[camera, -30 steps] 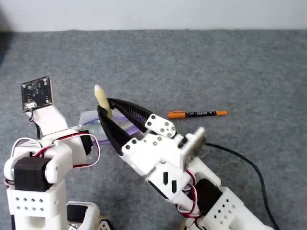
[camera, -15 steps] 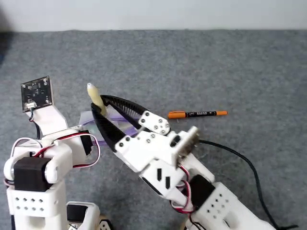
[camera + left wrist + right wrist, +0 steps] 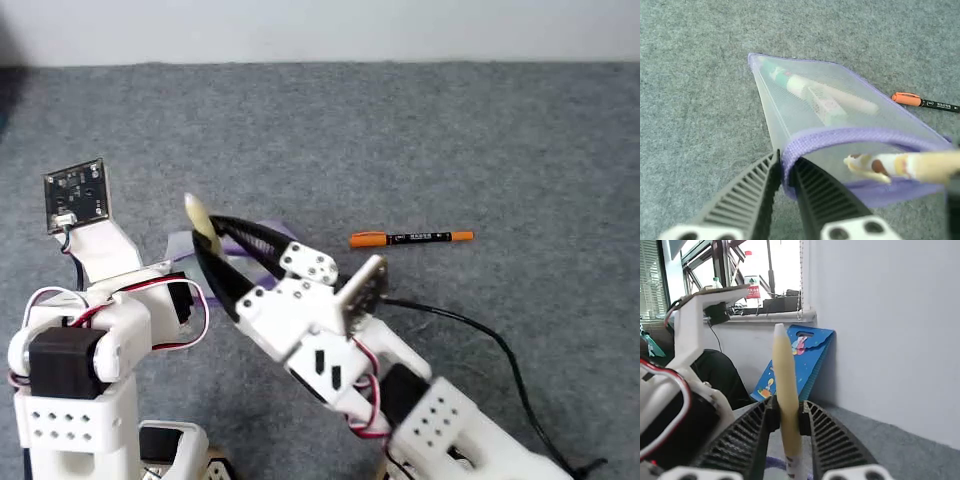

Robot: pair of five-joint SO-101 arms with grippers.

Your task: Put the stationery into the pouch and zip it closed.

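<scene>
The pouch (image 3: 790, 120) is clear mesh with a purple rim and lies on the grey carpet; a white-and-green pen (image 3: 805, 87) and a small eraser-like block (image 3: 827, 106) are inside. My left gripper (image 3: 784, 172) is shut on the pouch's purple rim at the mouth. My right gripper (image 3: 207, 238) is shut on a cream pen (image 3: 201, 221), held tilted over the pouch (image 3: 257, 232). That pen's lower end (image 3: 875, 166) sits at the pouch's open mouth. In the right wrist view the cream pen (image 3: 783, 375) stands between the right gripper (image 3: 786, 409) fingers. An orange marker (image 3: 410, 238) lies on the carpet, right of the pouch.
Grey carpet (image 3: 450, 140) covers the table up to a white wall at the back. The left arm's wrist board (image 3: 76, 194) stands up at the left. A black cable (image 3: 500, 350) trails from the right arm. The orange marker (image 3: 920, 101) lies just past the pouch.
The right arm has shifted left and nearer, and the cream pen has tipped lower toward the pouch mouth. The left arm and the orange marker have stayed put.
</scene>
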